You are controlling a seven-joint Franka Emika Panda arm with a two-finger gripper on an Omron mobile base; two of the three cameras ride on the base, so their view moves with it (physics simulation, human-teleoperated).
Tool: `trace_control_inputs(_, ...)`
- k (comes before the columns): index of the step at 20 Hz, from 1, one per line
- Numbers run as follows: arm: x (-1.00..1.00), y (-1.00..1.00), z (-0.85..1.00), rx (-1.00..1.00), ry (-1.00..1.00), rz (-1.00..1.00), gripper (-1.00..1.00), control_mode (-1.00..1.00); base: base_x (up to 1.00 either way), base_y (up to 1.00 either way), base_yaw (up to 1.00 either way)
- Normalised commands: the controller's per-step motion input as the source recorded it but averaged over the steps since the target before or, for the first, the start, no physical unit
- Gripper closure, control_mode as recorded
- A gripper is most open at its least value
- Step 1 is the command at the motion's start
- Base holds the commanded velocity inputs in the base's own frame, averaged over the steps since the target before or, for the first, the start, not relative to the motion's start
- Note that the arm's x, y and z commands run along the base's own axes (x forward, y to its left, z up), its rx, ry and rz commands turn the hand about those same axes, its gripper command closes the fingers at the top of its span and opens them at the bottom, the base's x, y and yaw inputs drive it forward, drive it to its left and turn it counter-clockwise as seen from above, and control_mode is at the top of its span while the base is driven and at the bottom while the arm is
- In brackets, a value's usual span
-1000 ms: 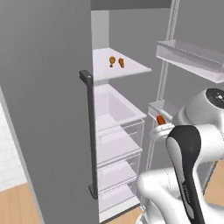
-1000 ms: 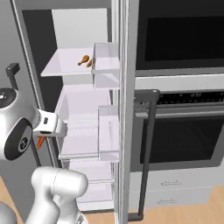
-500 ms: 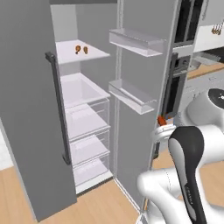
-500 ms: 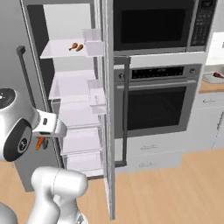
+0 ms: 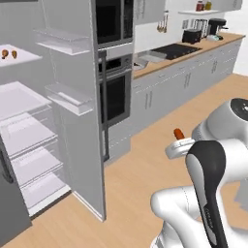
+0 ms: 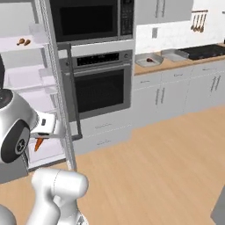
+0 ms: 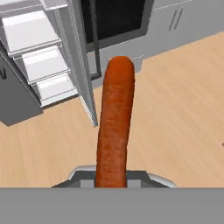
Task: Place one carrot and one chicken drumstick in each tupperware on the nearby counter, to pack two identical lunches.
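At the hand: gripper (image 7: 111, 181) closed on one carrot (image 7: 114, 127), stalk pointing forward, carried clear of the open fridge (image 5: 72, 121). Farther off: two tupperware (image 6: 148, 59) on the counter (image 6: 176, 61); two drumsticks (image 5: 8, 53) remain on the fridge shelf.

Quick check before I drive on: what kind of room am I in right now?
A rendered home kitchen: a built-in wall oven with a microwave above it, an open fridge with drumsticks on a shelf, and a wood-toned counter carrying the tupperware.
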Motion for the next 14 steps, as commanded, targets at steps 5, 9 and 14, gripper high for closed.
trace_control_inputs(5, 0.00, 0.00, 0.00, 0.00, 0.00, 0.00, 1.00, 1.00, 0.42, -0.95, -0.33)
trace_control_inputs(9, 0.00, 0.00, 0.00, 0.00, 0.00, 0.00, 1.00, 1.00, 0.97, -0.68, -0.14)
trace_control_inputs(14, 0.00, 0.00, 0.00, 0.00, 0.00, 0.00, 1.00, 1.00, 1.00, -0.01, -0.09)
